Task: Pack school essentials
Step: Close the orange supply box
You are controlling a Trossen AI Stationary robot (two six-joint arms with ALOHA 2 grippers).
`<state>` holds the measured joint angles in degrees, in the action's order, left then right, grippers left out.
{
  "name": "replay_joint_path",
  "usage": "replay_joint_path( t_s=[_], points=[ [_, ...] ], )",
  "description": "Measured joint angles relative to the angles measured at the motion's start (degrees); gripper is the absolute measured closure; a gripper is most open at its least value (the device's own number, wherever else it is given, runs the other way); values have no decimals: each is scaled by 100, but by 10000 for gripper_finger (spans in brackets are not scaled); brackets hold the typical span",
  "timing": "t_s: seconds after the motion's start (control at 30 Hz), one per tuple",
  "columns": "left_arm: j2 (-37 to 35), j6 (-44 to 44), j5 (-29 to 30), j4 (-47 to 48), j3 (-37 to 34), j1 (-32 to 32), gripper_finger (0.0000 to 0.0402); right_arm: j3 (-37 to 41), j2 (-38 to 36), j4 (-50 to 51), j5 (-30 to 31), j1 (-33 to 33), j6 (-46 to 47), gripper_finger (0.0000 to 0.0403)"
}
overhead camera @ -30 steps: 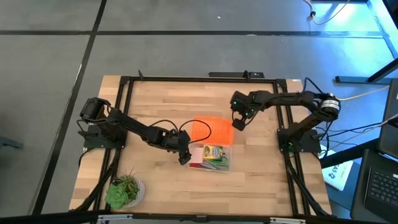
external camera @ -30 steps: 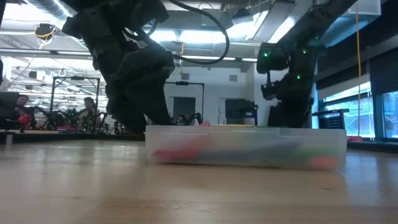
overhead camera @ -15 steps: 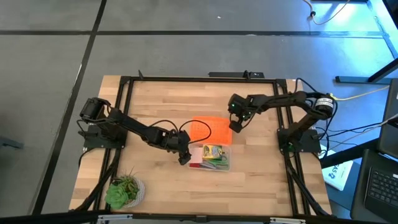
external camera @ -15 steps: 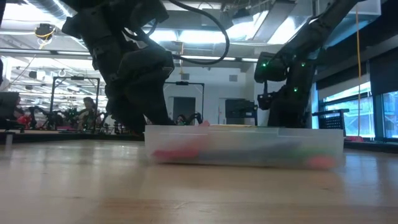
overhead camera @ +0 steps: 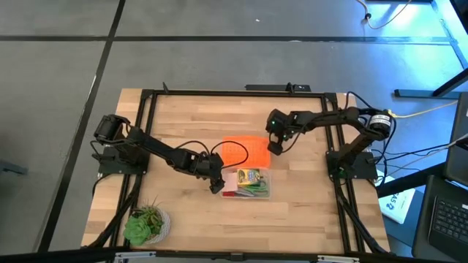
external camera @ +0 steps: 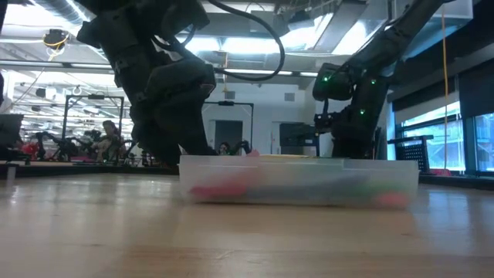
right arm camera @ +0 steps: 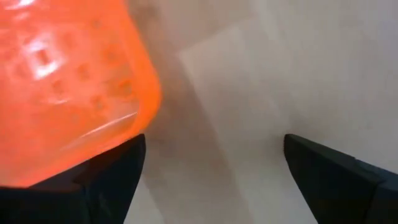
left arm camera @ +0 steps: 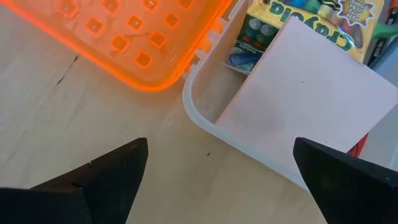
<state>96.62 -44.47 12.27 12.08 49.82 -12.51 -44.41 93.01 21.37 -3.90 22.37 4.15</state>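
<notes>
Hovering at the left end of the clear plastic box [overhead camera: 247, 184], left gripper [overhead camera: 216, 185] spread wide and holding nothing, fingers by the box's far-left corner, probably to steady or nudge it. Right gripper [overhead camera: 273, 146] likewise fully spread and empty, poised just past the right edge of the orange perforated lid [overhead camera: 246, 153], which lies flat on the table [overhead camera: 183, 117] touching the far side of the box; likely placed there to slide or lift the lid toward closing. School essentials already sitting inside the box, so packing looks nearly done, lid still off. From above: yellow-green crayon box [overhead camera: 251, 176] along the far side, pink square note pad [overhead camera: 230, 184] at the left end, green-handled scissors [overhead camera: 256, 188] nearer, a sliver of red at the near-left edge, perhaps the eraser, too small to be sure; pen and pencils not distinguishable. Green potted plant [overhead camera: 145, 223] well apart at the near-left corner of the table, untouched. Left wrist view adds what the overhead cannot: note pad [left arm camera: 298, 93] tilted, leaning over the crayon box [left arm camera: 298, 18], and the lid corner [left arm camera: 124, 43] meeting the box rim [left arm camera: 193, 112]. Right wrist view gives only the lid's rounded corner [right arm camera: 68, 81] and bare wood between dark fingers [right arm camera: 106, 171]. Low view shows the box wall [external camera: 301, 181] as a frosted band with red and green blurs inside, both arms coming down behind it, contents otherwise unreadable; people faint in the room beyond.
</notes>
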Motion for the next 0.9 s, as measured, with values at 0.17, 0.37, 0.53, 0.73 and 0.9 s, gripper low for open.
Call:
replay_joint_path(
  t_s=[0.17, 0.37, 0.53, 0.73, 0.9],
  points=[
    [9, 11, 7, 69, -7, 26, 5, 12, -364, -58, -372, -112, -151, 22],
    [9, 9, 6, 124, -7, 24, 5, 4, -746, -163, -545, -188, -287, 22],
    [9, 9, 7, 146, -7, 24, 5, -52, -765, -180, -517, -201, -295, 22],
    [9, 2, 5, 146, -7, 24, 5, -300, -772, -321, -64, -201, -483, 22],
    [9, -7, 4, 146, -7, 24, 5, -316, -503, -377, 64, -162, -614, 22]
  ],
)
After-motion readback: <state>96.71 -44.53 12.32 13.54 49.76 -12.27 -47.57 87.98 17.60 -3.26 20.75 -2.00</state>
